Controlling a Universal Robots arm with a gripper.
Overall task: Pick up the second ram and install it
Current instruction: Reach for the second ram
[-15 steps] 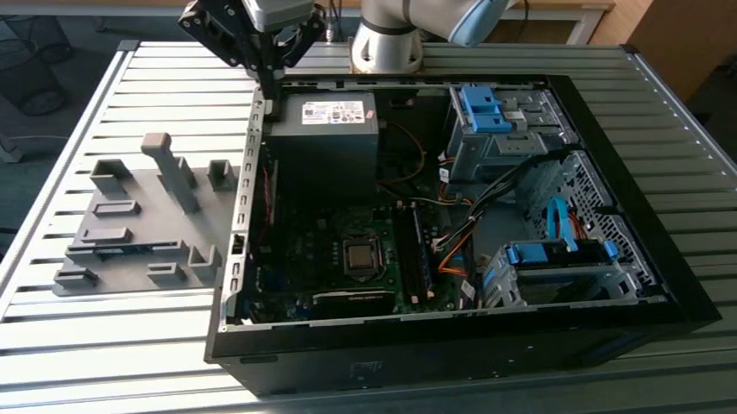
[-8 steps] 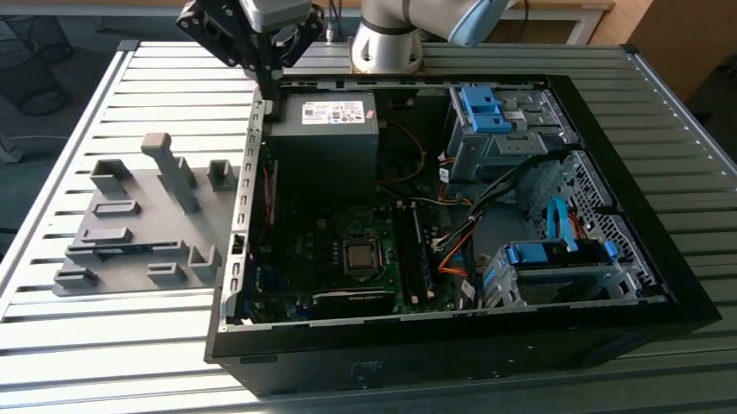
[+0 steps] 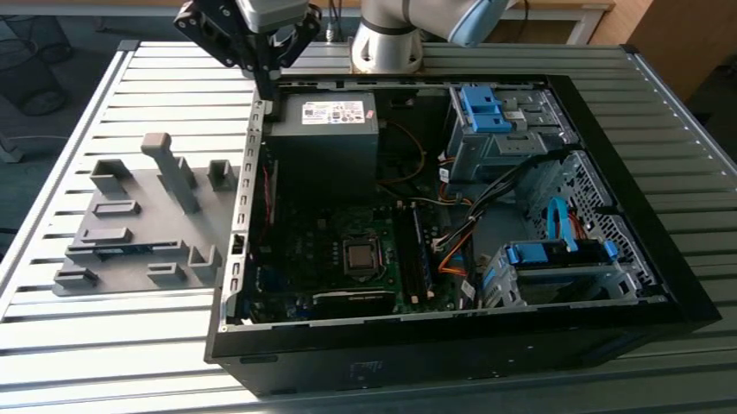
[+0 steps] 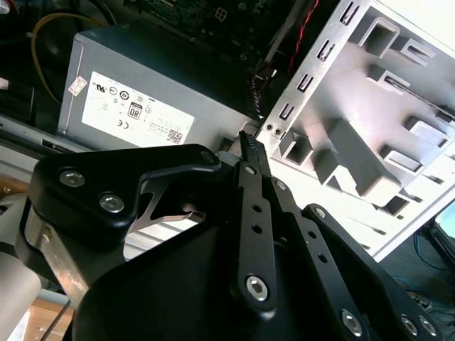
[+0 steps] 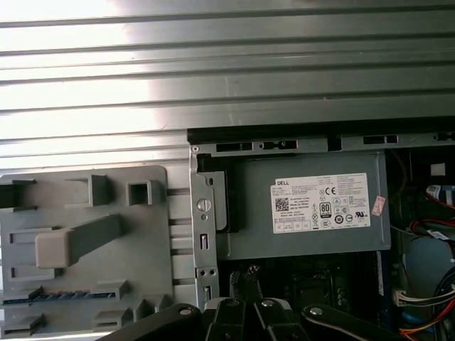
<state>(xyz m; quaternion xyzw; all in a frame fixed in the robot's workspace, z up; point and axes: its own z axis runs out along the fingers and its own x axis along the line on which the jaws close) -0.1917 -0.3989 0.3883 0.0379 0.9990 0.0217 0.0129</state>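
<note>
Slatted metal table [image 3: 103, 354], sunlit, with dark floor past its far edge and wood-coloured furniture [image 3: 679, 34] behind. On the exterior view's left of the open computer case [image 3: 461, 354], just beside its wall: grey holder tray [image 3: 173, 233], with the blue-green memory strip [image 3: 121, 250] lying lengthwise in a slot at the tray's end farthest from the arm. Well apart from that strip, above the case's far corner next to the boxy power supply [image 3: 323, 129]: black pincer [image 3: 267, 84], pointing down, tips pressed together, gripping nothing.
</note>
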